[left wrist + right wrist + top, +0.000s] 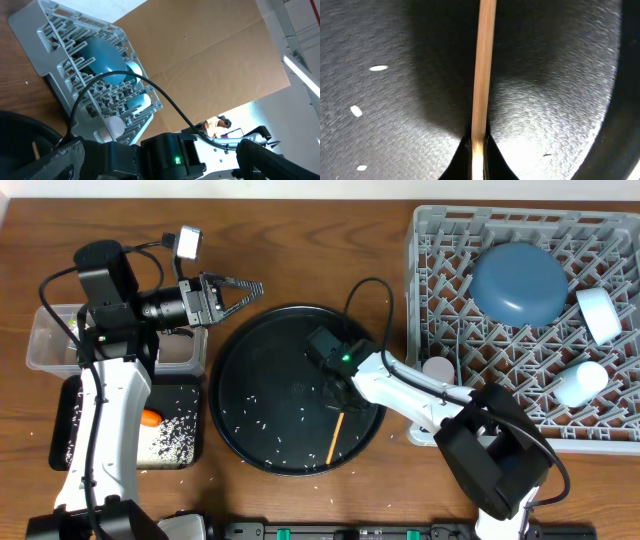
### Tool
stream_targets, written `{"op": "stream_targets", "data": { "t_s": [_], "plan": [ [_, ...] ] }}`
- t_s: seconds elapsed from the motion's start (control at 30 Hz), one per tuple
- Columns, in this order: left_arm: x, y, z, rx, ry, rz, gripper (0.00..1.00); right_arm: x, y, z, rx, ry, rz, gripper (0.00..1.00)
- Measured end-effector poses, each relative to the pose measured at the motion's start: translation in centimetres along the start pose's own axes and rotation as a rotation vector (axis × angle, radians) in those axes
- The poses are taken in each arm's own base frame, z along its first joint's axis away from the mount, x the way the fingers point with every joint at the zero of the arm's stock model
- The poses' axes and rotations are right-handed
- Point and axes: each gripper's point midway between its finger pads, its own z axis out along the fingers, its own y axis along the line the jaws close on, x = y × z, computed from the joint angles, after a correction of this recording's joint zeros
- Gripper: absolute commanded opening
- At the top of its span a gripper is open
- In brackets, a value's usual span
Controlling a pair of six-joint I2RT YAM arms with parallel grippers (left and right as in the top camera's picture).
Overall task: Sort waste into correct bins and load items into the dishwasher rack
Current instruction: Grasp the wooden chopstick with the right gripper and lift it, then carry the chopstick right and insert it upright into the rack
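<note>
The grey dishwasher rack [440,240] already carries the dark-blue bowl [520,283], face down, and two pale cups [600,313] on their sides, so loading looks largely done. A pale round vessel [437,367] sits at the rack's left edge, though whether inside it cannot be told. On the round black tray [250,350] the right gripper [335,395] is pinched shut partway along the wooden chopstick [482,65], which lies flat on the tray floor and appears to be the next item bound for the rack. The left gripper [235,290] hangs wide open and empty near the clear tub [45,340]. The flat black tray [190,395] holds the orange carrot [150,418] and rice. Scattered white grains [260,415] on the round tray remain to be sorted.
</note>
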Motion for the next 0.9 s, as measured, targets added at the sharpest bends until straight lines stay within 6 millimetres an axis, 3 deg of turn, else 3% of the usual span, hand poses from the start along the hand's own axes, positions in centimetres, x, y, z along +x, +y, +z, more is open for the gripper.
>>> {"op": "stream_targets", "data": {
  "t_s": [0.17,0.27,0.4,0.5,0.63,0.8,0.9],
  "plan": [
    [0.0,0.0,0.0,0.000,0.000,0.000,0.98,-0.8,1.3,-2.5,-0.063,-0.039,-0.126,0.01],
    [0.0,0.0,0.0,0.000,0.000,0.000,0.98,-1.6,1.6,-6.1,-0.132,-0.095,-0.165,0.01],
    [0.0,0.0,0.0,0.000,0.000,0.000,0.98,-3.4,0.7,-11.4,-0.212,-0.193,-0.187,0.01],
    [0.0,0.0,0.0,0.000,0.000,0.000,0.98,-5.2,-1.4,-15.1,-0.244,-0.271,-0.202,0.01],
    [0.0,0.0,0.0,0.000,0.000,0.000,0.98,-7.2,-5.7,-18.1,-0.223,-0.341,-0.201,0.01],
    [0.0,0.0,0.0,0.000,0.000,0.000,0.98,-9.1,-11.3,-19.2,-0.143,-0.362,-0.199,0.01],
    [0.0,0.0,0.0,0.000,0.000,0.000,0.98,-10.2,-13.4,-19.1,-0.107,-0.367,-0.204,0.01]
  ]
}}
